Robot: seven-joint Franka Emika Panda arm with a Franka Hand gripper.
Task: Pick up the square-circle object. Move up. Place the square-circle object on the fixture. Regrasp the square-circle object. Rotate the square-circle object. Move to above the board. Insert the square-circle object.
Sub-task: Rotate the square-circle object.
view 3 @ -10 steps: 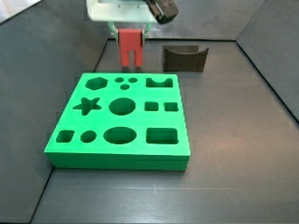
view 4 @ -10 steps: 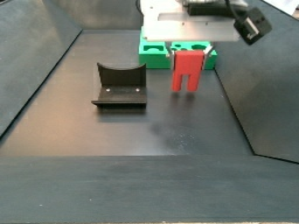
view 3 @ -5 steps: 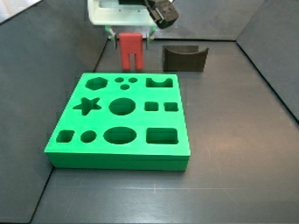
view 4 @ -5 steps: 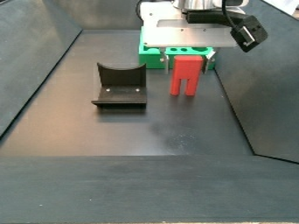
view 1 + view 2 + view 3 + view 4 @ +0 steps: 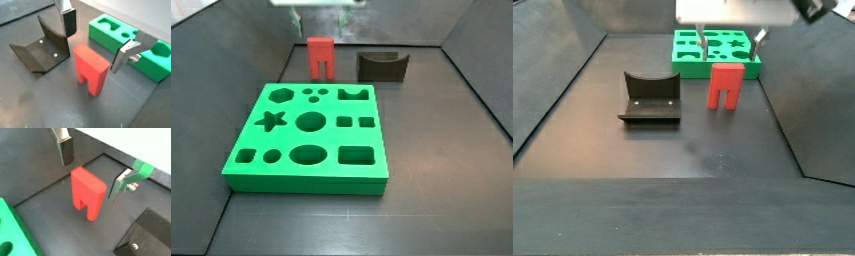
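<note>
We are looking at the square-circle object (image 5: 319, 58), a red piece that is standing upright on the dark worktop (image 5: 438, 150), its lower end split into two short legs by a slot. In a side view it is sitting just beyond the far edge of the board (image 5: 310, 136), the green slab with its star, hexagon, round and square cut-outs, and beside the fixture (image 5: 382, 66), the dark block with the curved notch, which is resting a little apart from it.

The gripper (image 5: 95, 37) is hanging above the red piece with its jaws spread wide and nothing between them. In both wrist views we are seeing the two silver fingers (image 5: 64, 146) flanking the top of the square-circle object (image 5: 86, 190) without touching it; there is clear space on each side. In a side view only the fingers (image 5: 703, 37) and the pale underside of the gripper (image 5: 730, 40) are showing at the top of the frame, over the object (image 5: 726, 85).

In a wrist view the fixture (image 5: 40, 46) is lying close to the red piece (image 5: 90, 67), and a corner of the board (image 5: 123, 38) is showing behind the fingers.
</note>
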